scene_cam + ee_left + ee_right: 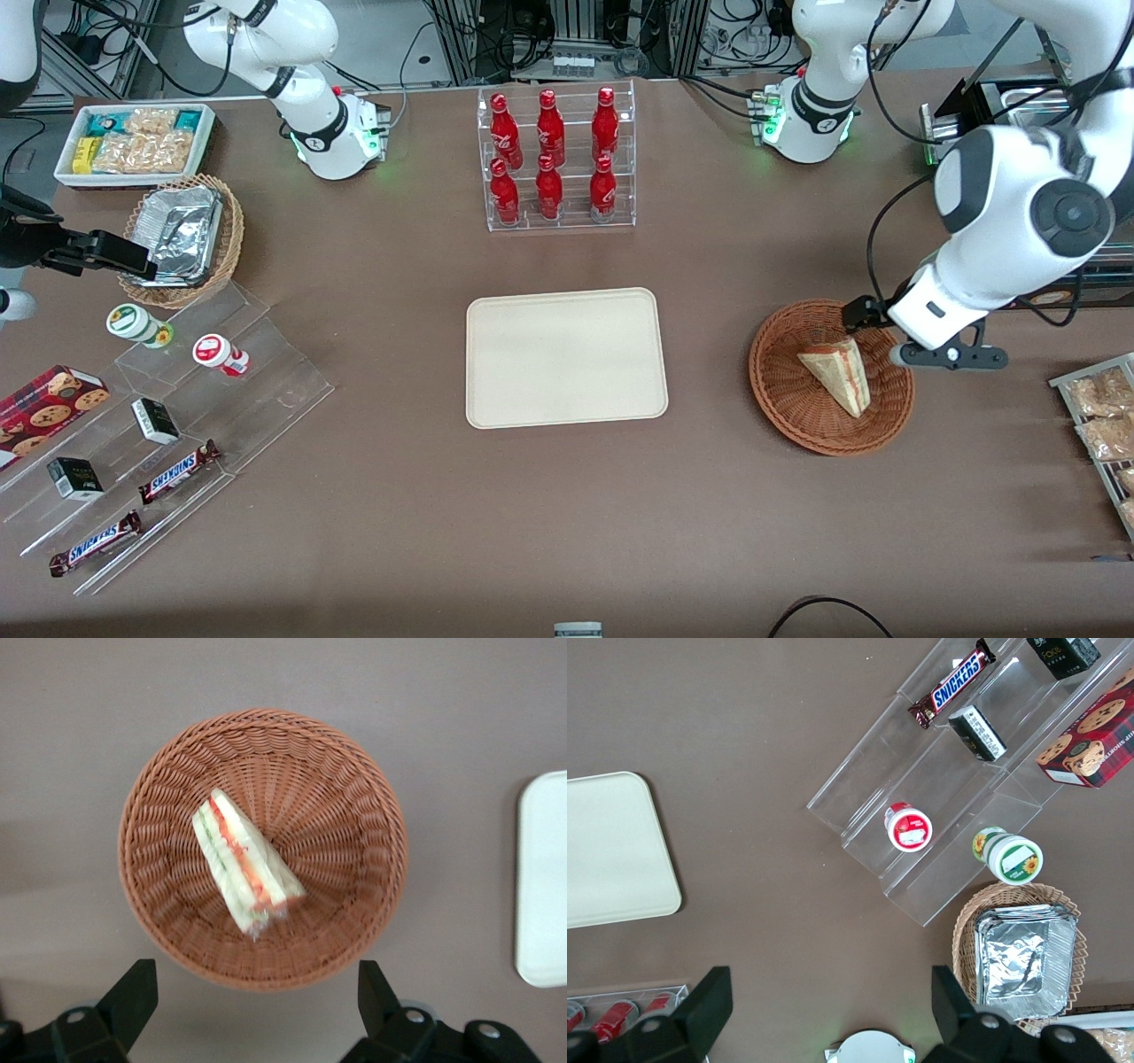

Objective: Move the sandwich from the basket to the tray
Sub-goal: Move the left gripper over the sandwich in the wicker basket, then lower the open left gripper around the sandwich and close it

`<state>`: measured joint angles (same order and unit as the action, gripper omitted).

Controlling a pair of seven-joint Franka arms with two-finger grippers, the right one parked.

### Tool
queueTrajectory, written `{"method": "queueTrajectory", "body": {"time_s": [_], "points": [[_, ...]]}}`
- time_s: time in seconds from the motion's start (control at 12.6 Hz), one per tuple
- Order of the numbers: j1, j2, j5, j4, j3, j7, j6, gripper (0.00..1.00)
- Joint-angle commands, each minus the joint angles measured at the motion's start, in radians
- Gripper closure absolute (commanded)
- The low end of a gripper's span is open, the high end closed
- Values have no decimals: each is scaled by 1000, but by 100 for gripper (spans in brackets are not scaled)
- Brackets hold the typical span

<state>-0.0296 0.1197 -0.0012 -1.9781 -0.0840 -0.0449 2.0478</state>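
reddish-brown woven basket (177, 771), cream tray (567, 357), black end effector (257, 997)

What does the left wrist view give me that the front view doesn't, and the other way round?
Only the left wrist view shows the sandwich's red and green filling edge. Only the front view shows the whole tray and the rack of red bottles farther from the camera than the tray. Both show the sandwich lying in the basket, not gripped, and at least an edge of the tray.
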Motion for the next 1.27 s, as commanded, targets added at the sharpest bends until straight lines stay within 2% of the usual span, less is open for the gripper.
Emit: {"method": "queueTrajectory", "body": {"time_s": [0.0,0.24,0.72,0.8,1.19], "points": [[14,17,13,-80,0,0,128,0],[48,40,3,-100,0,-22,166,0],[53,78,-3,-97,-2,-629,219,0],[48,90,-2,-97,-3,-685,236,0],[39,127,4,-100,-6,-687,253,0]]}}
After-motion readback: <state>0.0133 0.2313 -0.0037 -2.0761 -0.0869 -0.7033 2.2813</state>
